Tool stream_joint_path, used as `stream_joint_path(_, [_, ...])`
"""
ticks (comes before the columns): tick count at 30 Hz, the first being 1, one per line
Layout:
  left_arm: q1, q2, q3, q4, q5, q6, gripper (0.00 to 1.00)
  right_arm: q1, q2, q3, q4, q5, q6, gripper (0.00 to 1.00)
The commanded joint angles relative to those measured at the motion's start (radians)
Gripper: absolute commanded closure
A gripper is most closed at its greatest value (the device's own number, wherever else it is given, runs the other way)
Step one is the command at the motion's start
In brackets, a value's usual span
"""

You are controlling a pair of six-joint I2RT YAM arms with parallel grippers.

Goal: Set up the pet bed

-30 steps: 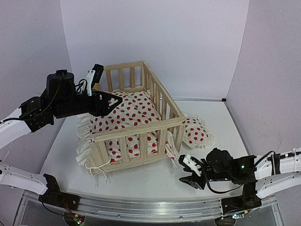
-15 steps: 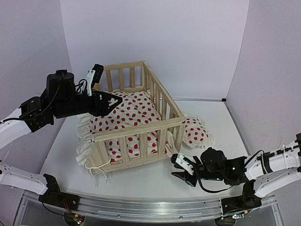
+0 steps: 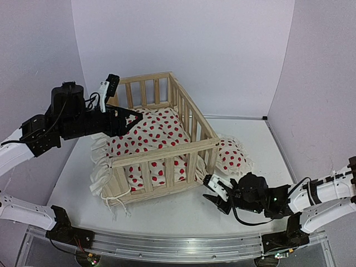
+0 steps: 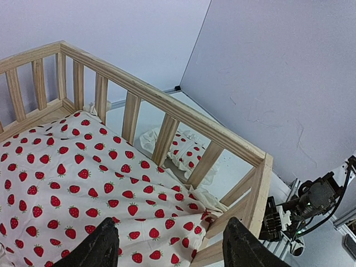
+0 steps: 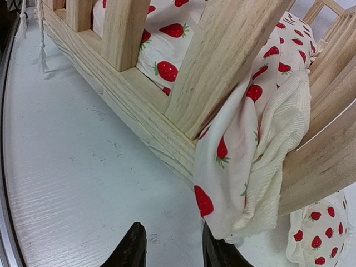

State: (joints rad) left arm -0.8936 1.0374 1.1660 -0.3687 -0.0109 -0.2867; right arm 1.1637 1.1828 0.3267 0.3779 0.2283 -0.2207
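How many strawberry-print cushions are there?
2. The big ruffled cushion lies inside the wooden bed frame; a small pillow sits on the table beside the frame's right side. I see none hidden.

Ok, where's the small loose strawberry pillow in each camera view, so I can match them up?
Top external: the small pillow lies right of centre, beside the bed's right side.
Left wrist: the pillow is near the centre, glimpsed through the side slats.
Right wrist: the pillow is in the bottom right corner, partly cut off.
Shared landmark: the pet bed; the pillow lies just outside its slatted right rail.
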Motion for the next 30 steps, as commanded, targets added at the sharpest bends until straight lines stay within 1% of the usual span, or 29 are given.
stream_joint_path(1, [0.001,-0.014,0.048,0.005,0.006,0.012,0.36,0.002,0.001,0.027,0.07,0.033,-0.016,0.62])
stream_joint_path(4, [0.0,-0.016,0.046,0.004,0.002,0.012,0.36,0.002,0.025,0.037,0.072,0.098,-0.014,0.61])
stream_joint_path(7, [0.001,-0.016,0.045,0.005,0.0,0.011,0.36,0.002,0.059,0.037,0.128,0.12,-0.031,0.64])
stream_joint_path(10, [0.001,-0.01,0.044,0.005,0.004,0.009,0.36,0.002,0.12,0.06,0.162,0.129,-0.046,0.71])
stream_joint_path(14, [0.001,-0.006,0.05,0.005,0.008,0.006,0.36,0.002,0.161,0.07,0.21,0.121,-0.045,0.83])
stream_joint_path(17, [0.001,-0.01,0.05,0.002,0.008,0.007,0.36,0.002,0.159,0.066,0.202,0.084,-0.034,0.94])
stream_joint_path(18, [0.001,-0.012,0.05,0.002,0.008,0.009,0.36,0.003,0.145,0.062,0.167,0.047,-0.022,1.0])
stream_joint_path(20, [0.001,-0.018,0.05,0.0,0.006,0.012,0.36,0.002,0.099,0.068,0.035,-0.087,-0.011,1.0])
stream_joint_path(23, [0.001,-0.023,0.05,-0.004,0.002,0.018,0.36,0.002,0.09,0.145,-0.329,-0.383,-0.037,1.0])
stream_joint_path(25, [0.001,-0.023,0.053,-0.006,-0.006,0.022,0.36,0.002,0.141,0.213,-0.554,-0.507,-0.028,0.97])
stream_joint_path(26, [0.001,-0.021,0.052,-0.007,-0.011,0.023,0.36,0.002,0.177,0.246,-0.642,-0.535,-0.031,0.96])
stream_joint_path(27, [0.001,-0.019,0.054,-0.007,-0.014,0.028,0.36,0.003,0.21,0.275,-0.718,-0.528,-0.013,0.96])
stream_joint_path(29, [0.001,-0.009,0.061,-0.008,-0.018,0.034,0.36,0.002,0.236,0.296,-0.726,-0.499,0.013,0.94])
stream_joint_path(30, [0.001,-0.005,0.066,-0.008,-0.018,0.035,0.36,0.002,0.24,0.304,-0.724,-0.412,0.044,0.93])
